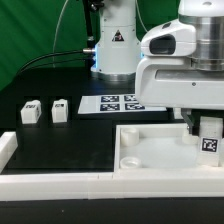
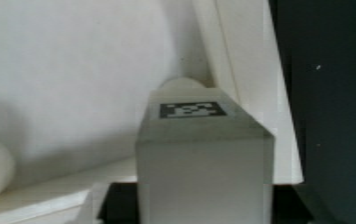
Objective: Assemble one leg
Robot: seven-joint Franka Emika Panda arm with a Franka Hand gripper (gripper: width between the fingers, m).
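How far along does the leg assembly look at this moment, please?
Done: one leg is picked up. In hand: the gripper holds it over the big white panel, near the corner on the exterior view's right; whether it is seated is unclear. Left: fixing it in; two other legs lie on the table.

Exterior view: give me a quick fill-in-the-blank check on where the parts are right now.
1. The gripper holds one ___ over the panel.
2. ___ loose legs stand on the exterior view's left.
3. The marker board lies ___ on the table.

Missing words: leg; two; flat
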